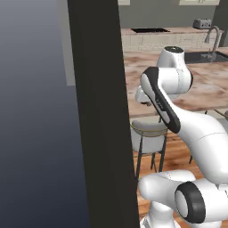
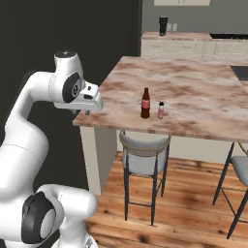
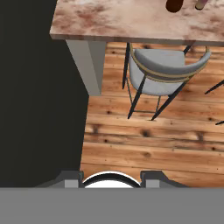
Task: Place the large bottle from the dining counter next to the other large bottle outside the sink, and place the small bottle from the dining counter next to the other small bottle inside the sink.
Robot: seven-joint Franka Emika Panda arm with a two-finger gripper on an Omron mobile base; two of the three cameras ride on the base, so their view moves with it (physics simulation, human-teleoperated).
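The large bottle (image 2: 145,103) is dark brown with a red label and stands upright near the front edge of the dining counter (image 2: 193,92). The small pinkish bottle (image 2: 161,110) stands just to its right. My gripper (image 2: 81,112) hangs open and empty off the counter's left corner, well left of both bottles. In the hand view the fingertips (image 3: 72,180) stand wide apart with nothing between them, and the bottoms of the large bottle (image 3: 174,5) and the small bottle (image 3: 201,4) peek in at the top edge. The sink (image 1: 205,57) with its faucet (image 1: 213,39) lies at the counter's far end.
Grey-seated stools (image 2: 144,147) stand under the counter's near edge, another one (image 2: 240,169) to the right. A tall dark panel (image 1: 100,116) rises close on my left. The back counter carries a toaster (image 1: 201,23) and a dark canister (image 2: 163,25). The floor is wood.
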